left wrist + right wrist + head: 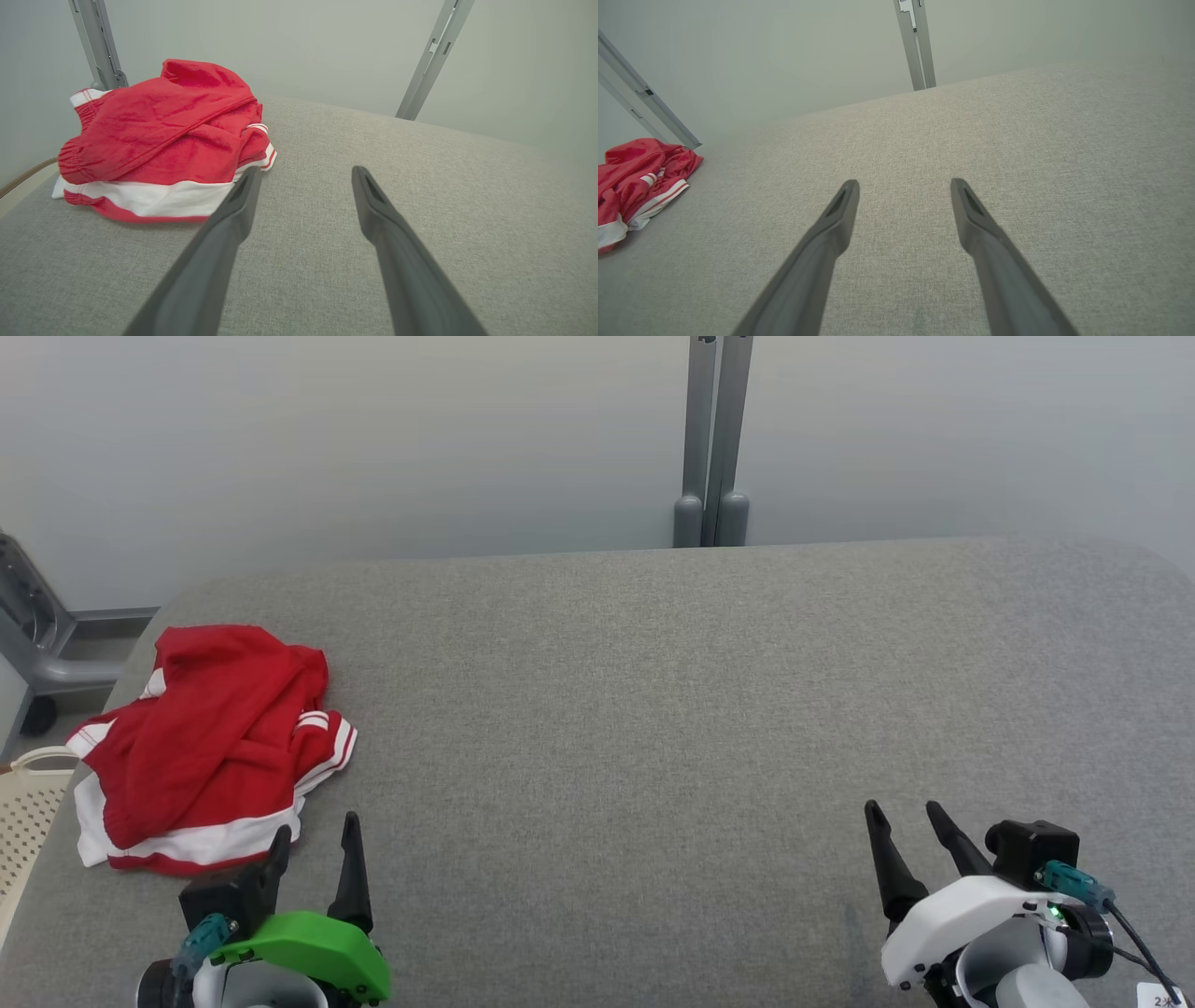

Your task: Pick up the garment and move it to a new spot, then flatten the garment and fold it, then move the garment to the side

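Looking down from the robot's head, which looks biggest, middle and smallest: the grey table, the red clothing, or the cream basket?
1. grey table
2. red garment
3. cream basket, though the picture's edge cuts it off, so its full size is unsure.

Head view looking down, wrist views low, all sharing garment [210,747]

Pale wall [373,439], grey metal post [711,439], grey fabric table [653,709].

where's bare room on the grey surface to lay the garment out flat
The grey surface is bare from the garment rightward to the right edge, ahead of the right end effector. Crowded: the left edge, garment beside the left end effector.
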{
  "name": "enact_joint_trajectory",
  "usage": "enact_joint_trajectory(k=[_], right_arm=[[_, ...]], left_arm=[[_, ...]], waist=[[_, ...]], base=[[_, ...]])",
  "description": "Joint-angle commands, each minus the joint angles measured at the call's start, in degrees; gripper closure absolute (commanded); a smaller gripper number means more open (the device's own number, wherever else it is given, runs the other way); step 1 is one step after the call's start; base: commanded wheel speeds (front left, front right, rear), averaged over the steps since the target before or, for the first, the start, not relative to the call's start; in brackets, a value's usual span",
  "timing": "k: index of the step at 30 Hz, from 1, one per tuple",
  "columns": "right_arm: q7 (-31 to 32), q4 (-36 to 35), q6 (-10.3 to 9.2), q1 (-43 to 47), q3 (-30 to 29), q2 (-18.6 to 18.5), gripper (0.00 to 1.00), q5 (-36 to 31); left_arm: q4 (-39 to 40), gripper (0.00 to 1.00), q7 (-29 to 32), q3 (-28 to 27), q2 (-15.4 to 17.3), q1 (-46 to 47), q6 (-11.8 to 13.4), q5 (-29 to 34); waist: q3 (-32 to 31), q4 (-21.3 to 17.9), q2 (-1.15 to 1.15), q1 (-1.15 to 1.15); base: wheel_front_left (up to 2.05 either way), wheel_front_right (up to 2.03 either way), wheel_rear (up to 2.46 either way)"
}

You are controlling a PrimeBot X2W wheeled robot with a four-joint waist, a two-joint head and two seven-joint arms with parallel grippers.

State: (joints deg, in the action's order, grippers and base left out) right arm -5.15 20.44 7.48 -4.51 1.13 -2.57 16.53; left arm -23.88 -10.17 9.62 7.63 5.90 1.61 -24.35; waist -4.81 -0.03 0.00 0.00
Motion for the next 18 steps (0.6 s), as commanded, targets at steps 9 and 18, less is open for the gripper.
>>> enact_joint_trajectory(k=[9, 18], right_arm=[[-1.18, 0.5, 0.02, -0.45, 0.87, -0.38, 0.0, -4.7], [-2.02, 1.3, 0.02, -0.45, 1.43, -0.41, 0.0, -7.81]], left_arm=[[0.02, 0.0, -1.13, 0.16, 0.9, 0.08, 1.18, 3.41], [0.16, 0.0, -1.15, 0.45, 1.12, -0.48, 1.39, 5.31]], waist=[[-0.35, -0.1, 0.0, 0.0], [-0.8, -0.04, 0.0, 0.0]], base=[[0.0, 0.0, 0.0], [0.0, 0.0, 0.0]])
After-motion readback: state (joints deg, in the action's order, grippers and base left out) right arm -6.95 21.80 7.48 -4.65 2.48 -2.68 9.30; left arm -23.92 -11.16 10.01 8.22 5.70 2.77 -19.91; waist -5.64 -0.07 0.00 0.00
